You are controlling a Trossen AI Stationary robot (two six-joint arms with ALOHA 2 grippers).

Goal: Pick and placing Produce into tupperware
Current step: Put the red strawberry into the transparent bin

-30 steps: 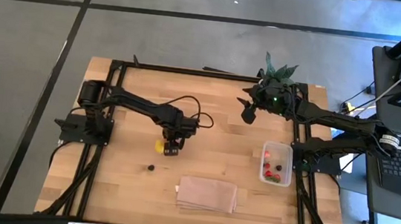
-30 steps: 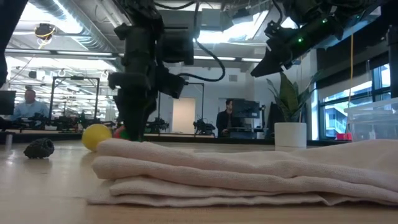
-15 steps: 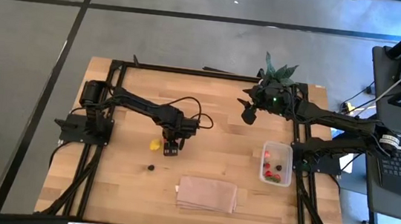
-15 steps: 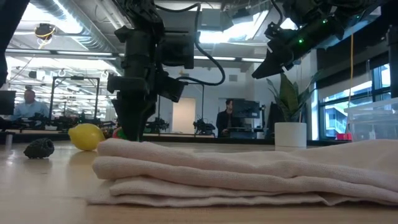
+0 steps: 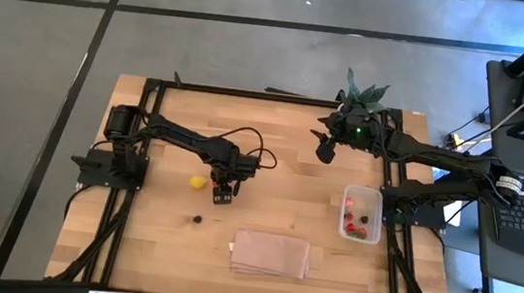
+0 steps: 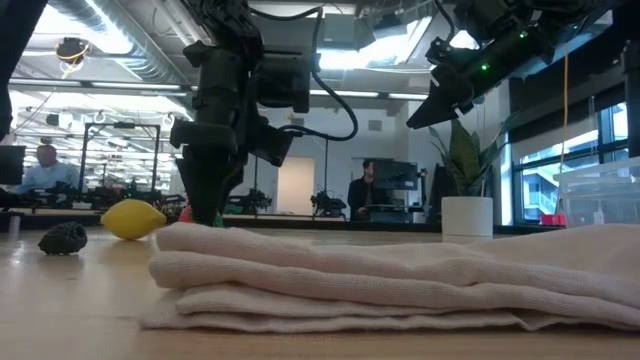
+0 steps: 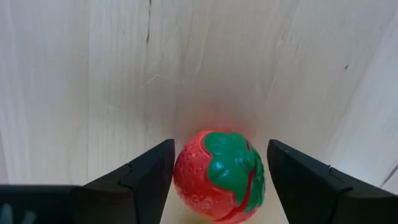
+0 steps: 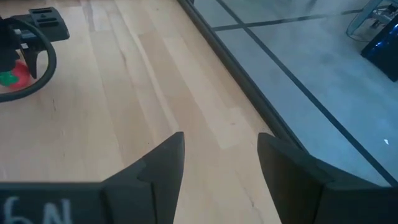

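Note:
A red-and-green toy strawberry [image 7: 219, 176] sits on the wood, between the fingers of my open left gripper [image 5: 225, 194], which points down at mid table. A yellow lemon [image 5: 199, 182] lies just left of that gripper, and a dark berry [image 5: 197, 220] lies nearer the near edge. The clear tupperware [image 5: 361, 215] stands near the right edge and holds red pieces and dark berries. My right gripper [image 5: 323, 149] hangs open in the air, toward the far edge from the tupperware. My left gripper comes from above, pointing down, with one finger [image 7: 146, 180] on each side of the strawberry's body [image 7: 186, 177]. I cannot tell whether the fingers touch it. The strawberry rests on the table.
A folded tan cloth [image 5: 271, 254] lies near the near edge, between the berry and the tupperware. A spiky green plant in a white pot [image 5: 360, 93] stands at the far right, behind my right arm. Black frame rails [image 5: 129, 201] run along both table sides.
The lemon has rolled away from my left gripper, toward the table's left and slightly far. My left gripper has stayed over the strawberry, shifting only a little.

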